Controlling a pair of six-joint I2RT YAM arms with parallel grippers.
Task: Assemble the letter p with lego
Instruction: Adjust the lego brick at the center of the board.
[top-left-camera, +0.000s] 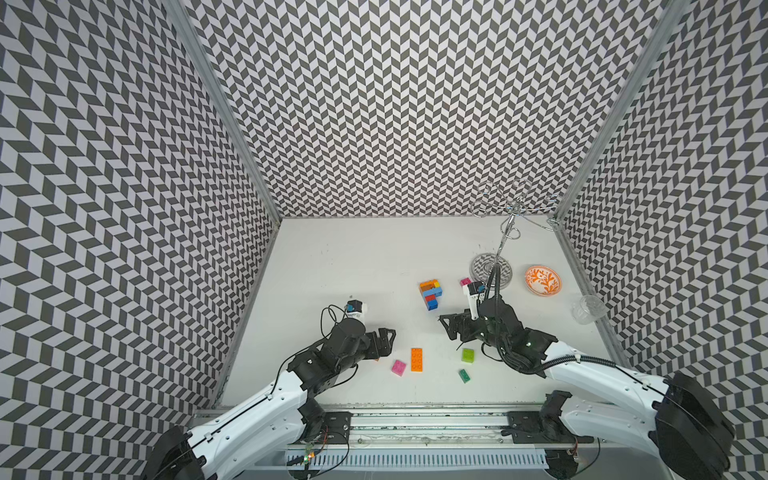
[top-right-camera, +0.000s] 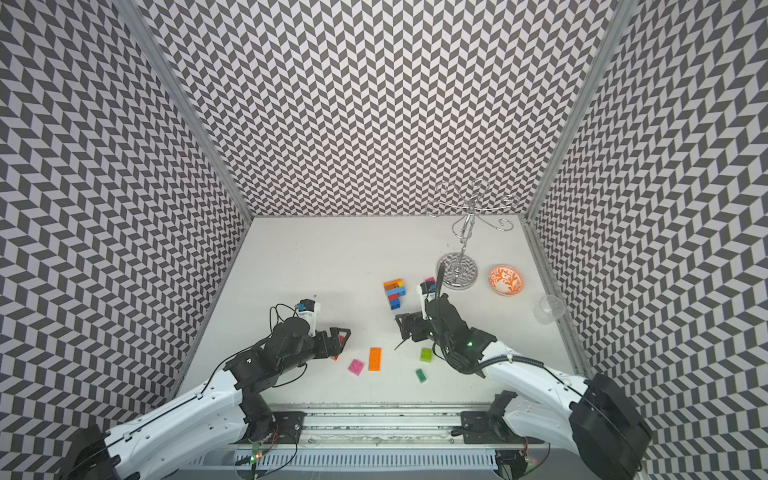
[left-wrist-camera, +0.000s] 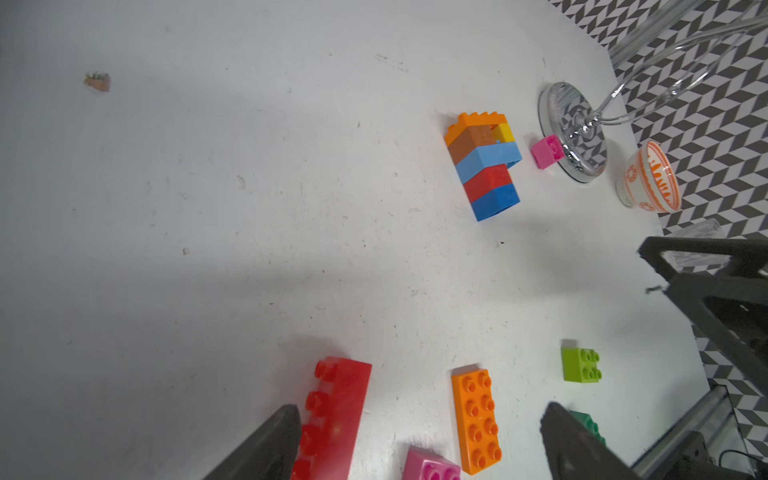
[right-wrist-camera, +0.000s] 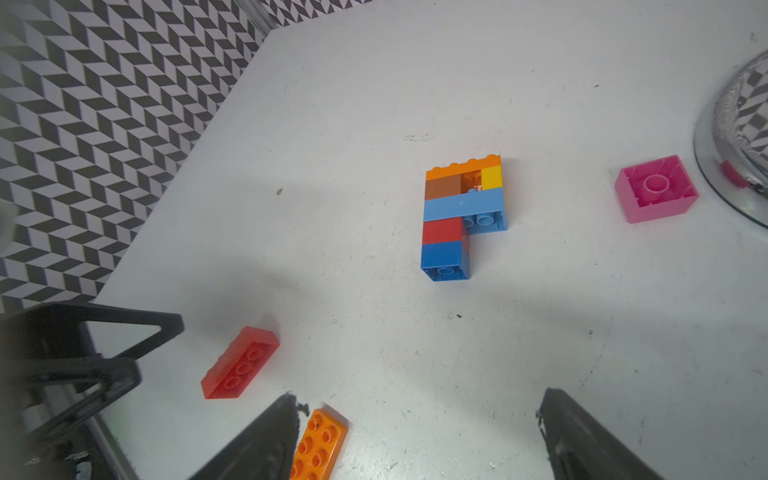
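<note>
The lego bricks are spread over the white table. A flat P-shaped stack (top-left-camera: 431, 294) (top-right-camera: 394, 293) (left-wrist-camera: 484, 164) (right-wrist-camera: 463, 216) of orange, brown, yellow, light blue, red and blue bricks lies in the middle. Loose nearby are an orange oblong brick (top-left-camera: 416, 359) (left-wrist-camera: 476, 419), a pink brick (top-left-camera: 399, 368), a lime brick (top-left-camera: 468, 355), a green brick (top-left-camera: 464, 375) and a second pink brick (top-left-camera: 465, 281) (right-wrist-camera: 654, 189). A red oblong brick (left-wrist-camera: 332, 419) (right-wrist-camera: 240, 362) lies on its side beside one left finger. My left gripper (top-left-camera: 384, 341) (left-wrist-camera: 419, 411) is open and holds nothing. My right gripper (top-left-camera: 446, 328) (right-wrist-camera: 417, 399) is open over bare table, near the stack.
At the back right stand a wire mug stand on a round mirrored base (top-left-camera: 491, 270), an orange-patterned bowl (top-left-camera: 542, 281) and a clear glass cup (top-left-camera: 588, 308). Chevron-patterned walls close in three sides. A metal rail (top-left-camera: 415, 415) runs along the front edge.
</note>
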